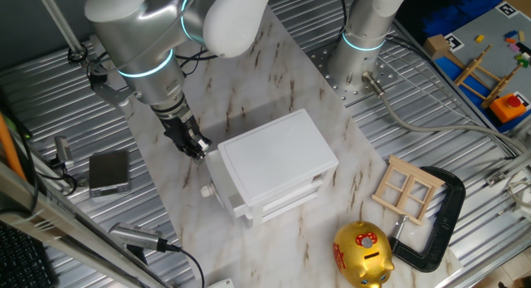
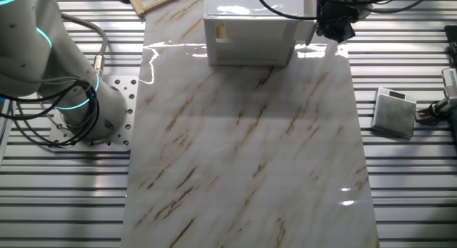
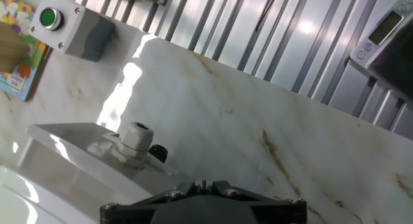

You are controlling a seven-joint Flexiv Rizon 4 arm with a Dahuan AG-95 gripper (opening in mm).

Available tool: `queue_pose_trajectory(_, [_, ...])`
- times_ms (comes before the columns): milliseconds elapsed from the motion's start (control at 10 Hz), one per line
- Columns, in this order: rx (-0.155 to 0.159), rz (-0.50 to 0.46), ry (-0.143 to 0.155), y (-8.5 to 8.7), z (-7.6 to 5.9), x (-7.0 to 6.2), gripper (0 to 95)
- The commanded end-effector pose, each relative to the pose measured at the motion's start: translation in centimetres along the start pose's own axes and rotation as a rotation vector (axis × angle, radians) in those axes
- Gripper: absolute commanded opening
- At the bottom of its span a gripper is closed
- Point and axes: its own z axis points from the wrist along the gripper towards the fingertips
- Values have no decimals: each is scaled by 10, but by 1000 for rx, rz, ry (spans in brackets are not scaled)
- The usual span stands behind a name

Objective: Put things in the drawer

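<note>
The white cabinet (image 1: 278,151) stands mid-table; its top drawer (image 1: 218,175) faces left in one fixed view, with a small round knob (image 1: 205,189). The drawer front sticks out a little from the cabinet. My gripper (image 1: 197,147) hangs just above and in front of that drawer front, its fingers together. In the other fixed view the gripper (image 2: 334,28) is at the cabinet's (image 2: 250,33) right end. The hand view looks down past the gripper (image 3: 203,183) at the white knob (image 3: 133,137) just below it. A small tan block shows at the cabinet's near side in the other fixed view.
A gold piggy bank (image 1: 362,255), a wooden window frame (image 1: 406,188) and a black clamp (image 1: 446,213) lie right of the cabinet. A second arm's base (image 1: 365,47) stands behind. A small scale (image 1: 109,172) sits left; a green-button box (image 3: 71,27) sits on the marble, near its edge.
</note>
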Motion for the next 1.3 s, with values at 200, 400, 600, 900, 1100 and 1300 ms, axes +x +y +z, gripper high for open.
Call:
queue_pose_trajectory(200, [0, 11, 3, 3, -4, -9, 0])
queue_pose_trajectory(400, [-2, 17, 3, 3, -5, -11, 0])
queue_pose_trajectory(600, [-15, 22, -4, 4, -5, -11, 0])
queue_pose_trajectory(900, [-23, 35, 0, 10, -7, -8, 0])
queue_pose_trajectory(1100, [-26, 36, 3, 13, -6, -5, 0])
queue_pose_trajectory(1300, [-37, 33, 6, 13, -3, 0, 0])
